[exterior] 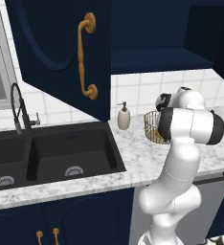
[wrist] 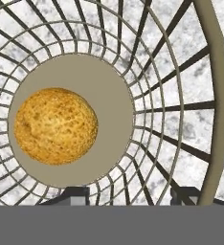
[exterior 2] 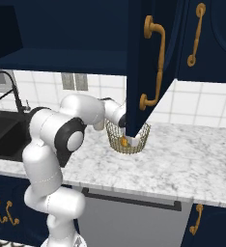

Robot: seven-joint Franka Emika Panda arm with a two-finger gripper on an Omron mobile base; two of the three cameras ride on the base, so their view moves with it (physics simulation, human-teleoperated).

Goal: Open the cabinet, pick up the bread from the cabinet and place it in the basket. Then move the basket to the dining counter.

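Bread (wrist: 55,126) lying on the solid tan floor disc of the wire basket (wrist: 207,95), offset toward 9 o'clock of the disc in the hand view — clear of the mesh wall. Basket standing on the marbled counter (exterior 2: 182,159), just beside the soap bottle (exterior: 124,116) in the left base view, under the open wall cabinet (exterior: 61,43). Bread also glimpsed as a golden spot low in the basket from the right base view.

Gripper (wrist: 133,194) above the basket, looking down into it: two dark tips at 6 o'clock of the hand view, apart, nothing between them — jaws parted, gripping nothing; whether opening or closing, cannot tell.

Handling, judged: basket likely light, thin wire, see-through, probably somewhat springy — bowl shape too wide to span. Best hold: the thick rim band, one finger inside and one outside, pinched squarely; mesh wires too thin and slippery for a sure grip. Bread loose inside — round, free to roll if basket tilts; keep level in transit.

Hidden or unclear: basket half covered by the arm in the left base view; near rim cut by the open door's lower corner in the right base view. Tips cut off low in the hand view. Cabinet shelf dark, contents not readable. Dining counter not identifiable here.
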